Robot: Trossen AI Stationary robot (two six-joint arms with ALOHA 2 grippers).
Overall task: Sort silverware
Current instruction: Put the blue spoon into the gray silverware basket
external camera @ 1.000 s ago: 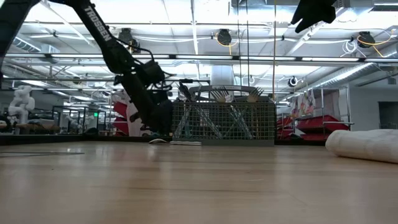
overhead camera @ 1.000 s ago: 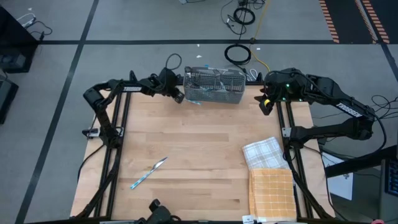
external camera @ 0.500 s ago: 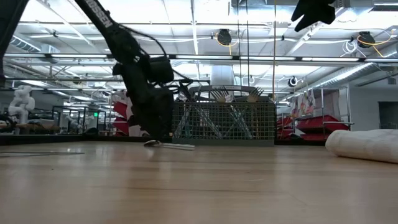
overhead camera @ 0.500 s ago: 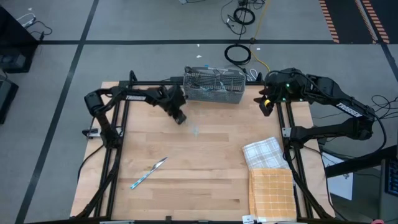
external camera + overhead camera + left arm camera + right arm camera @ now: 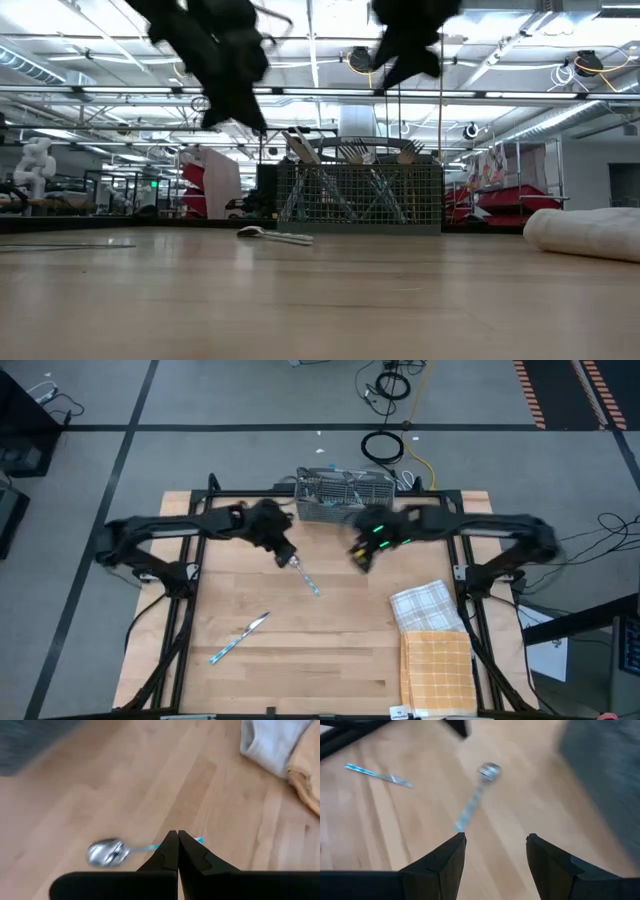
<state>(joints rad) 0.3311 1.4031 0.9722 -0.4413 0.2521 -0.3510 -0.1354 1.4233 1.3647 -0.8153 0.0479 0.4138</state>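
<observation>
Bare tabletop (image 5: 340, 650) around spoon (image 5: 305, 576)

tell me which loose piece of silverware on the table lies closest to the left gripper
The spoon, lying on the wood just beside the left gripper, in front of the wire caddy. The knife lies well away, nearer the table's front edge.

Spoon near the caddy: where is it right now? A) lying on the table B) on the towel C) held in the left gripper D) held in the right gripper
A: the spoon lies flat on the table, with the shut left gripper above it.
</observation>
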